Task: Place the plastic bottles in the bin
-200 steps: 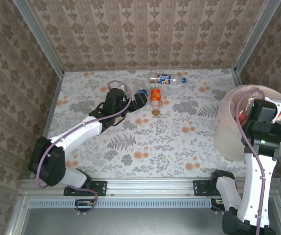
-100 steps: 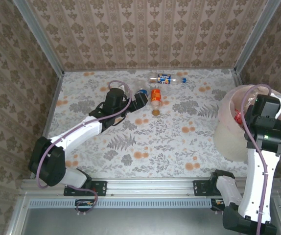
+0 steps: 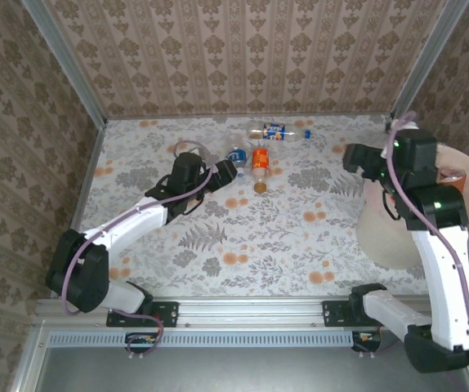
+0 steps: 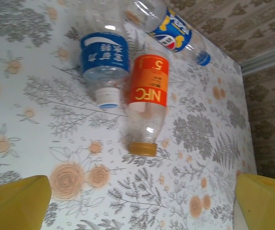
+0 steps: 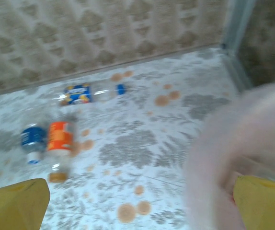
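Hovering spread and empty, left gripper (image 3: 225,170) sits just short of blue-labelled bottle (image 3: 235,154); orange NFC bottle (image 3: 259,163) lies just beside it, blue-capped bottle (image 3: 279,131) behind; right gripper (image 3: 351,157), released and empty, beside pink-lined bin (image 3: 381,237)

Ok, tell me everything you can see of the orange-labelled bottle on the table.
The orange-labelled bottle is small, clear plastic and looks empty, with an orange wrap printed NFC and 5 and a tan cap. It lies on its side on the flowered table, cap toward the arms' bases, not visibly crushed. It lies just beside the blue-labelled bottle on its left; whether its base touches the blue-capped bottle behind is unclear. The left gripper stands open short of the cap, not touching.
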